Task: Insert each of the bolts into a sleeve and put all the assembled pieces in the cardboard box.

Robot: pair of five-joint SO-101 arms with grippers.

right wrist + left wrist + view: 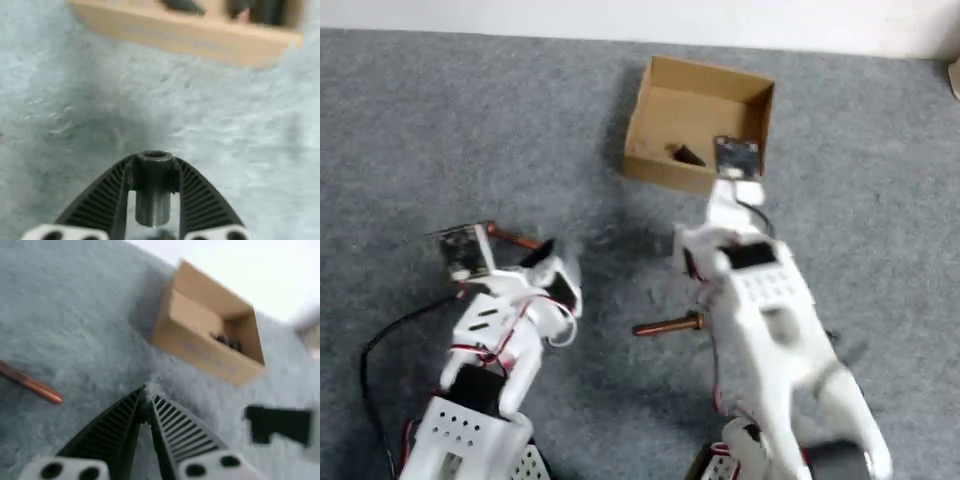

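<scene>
The cardboard box stands at the back middle of the grey carpet with dark pieces inside. My right gripper is shut on a dark sleeve, held upright just in front of the box's front wall. One copper bolt lies on the carpet beside the right arm. A second copper bolt lies by the left arm's wrist and appears as the bolt in the left wrist view. My left gripper is shut on nothing, low over the carpet, pointing toward the box.
Grey carpet covers the whole table. A black cable loops out beside the left arm. A black part of the other arm shows in the left wrist view. Open carpet lies left of the box.
</scene>
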